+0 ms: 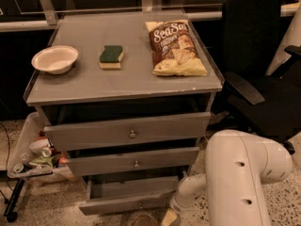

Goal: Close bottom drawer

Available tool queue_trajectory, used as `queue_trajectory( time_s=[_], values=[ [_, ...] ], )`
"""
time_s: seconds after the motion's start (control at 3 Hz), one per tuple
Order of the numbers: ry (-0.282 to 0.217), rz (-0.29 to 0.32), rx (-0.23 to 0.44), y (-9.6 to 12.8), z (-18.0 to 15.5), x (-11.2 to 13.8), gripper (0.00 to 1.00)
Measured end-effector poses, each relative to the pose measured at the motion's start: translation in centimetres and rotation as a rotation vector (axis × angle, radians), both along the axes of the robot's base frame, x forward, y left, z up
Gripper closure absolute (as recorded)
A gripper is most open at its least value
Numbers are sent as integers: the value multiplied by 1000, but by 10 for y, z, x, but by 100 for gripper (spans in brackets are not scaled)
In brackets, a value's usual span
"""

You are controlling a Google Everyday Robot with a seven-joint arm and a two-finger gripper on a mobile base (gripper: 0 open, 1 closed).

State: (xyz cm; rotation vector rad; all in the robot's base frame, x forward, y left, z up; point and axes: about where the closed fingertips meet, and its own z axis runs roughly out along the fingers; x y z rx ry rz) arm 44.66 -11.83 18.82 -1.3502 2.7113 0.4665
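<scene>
- Camera view looks down on a grey cabinet. At far left a low tray of cans and clutter stands just beside it, clear of the drawer fronts.
- A bowl, a sponge and a chip bag lie apart on the cabinet top. None of them is fastened down, so a gentle push on the drawer looks wiser than a slam.
- The top drawer and the middle drawer each have a dark gap above them and seem slightly ajar.
- The bottom drawer is the lowest of the three. It is pulled out, its inside shows, and a small knob sits at the centre of its front.
- The gripper hangs low at the drawer's right front corner, at the picture's bottom edge. That is probably a stance for pushing the panel inward. It is spread wide open; whether it is touching the panel, I cannot tell.
- The white arm fills the right foreground, bent down toward that corner.
- A black office chair stands to the right, near the cabinet. The floor is speckled, and a pale rail runs along the dark back wall.
</scene>
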Motion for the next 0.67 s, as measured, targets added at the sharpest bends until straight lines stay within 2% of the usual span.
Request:
queue_trajectory(
  time_s=[0.67],
  values=[
    [0, 0, 0, 0, 0, 0, 65]
  ],
)
